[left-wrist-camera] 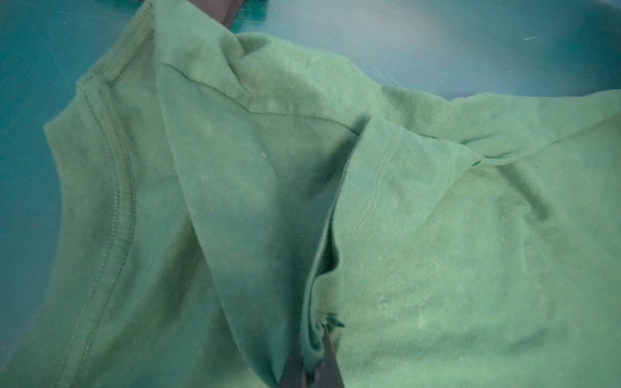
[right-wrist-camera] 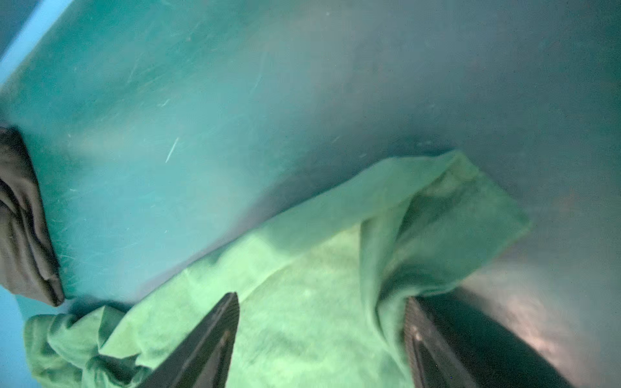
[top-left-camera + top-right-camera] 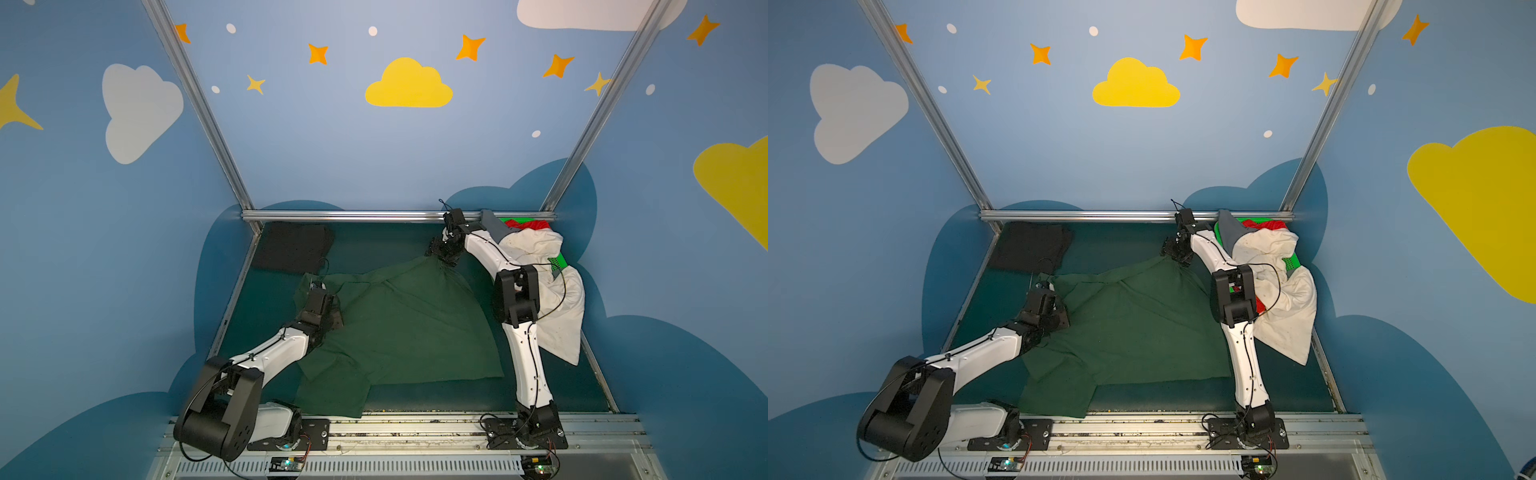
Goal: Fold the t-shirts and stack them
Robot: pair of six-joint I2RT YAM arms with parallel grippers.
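A dark green t-shirt lies spread and creased across the middle of the table in both top views. My left gripper is at its left side, shut on a pinched fold of the green cloth. My right gripper is open at the shirt's far corner, which bunches up to a peak there. Green cloth lies between its spread fingers, with a ridge against one of them. A folded black t-shirt rests at the back left.
At the back right, a bright green mesh basket holds a cream-white t-shirt that hangs over its side onto the table, with red and grey cloth behind it. A metal rail bounds the dark table at the back.
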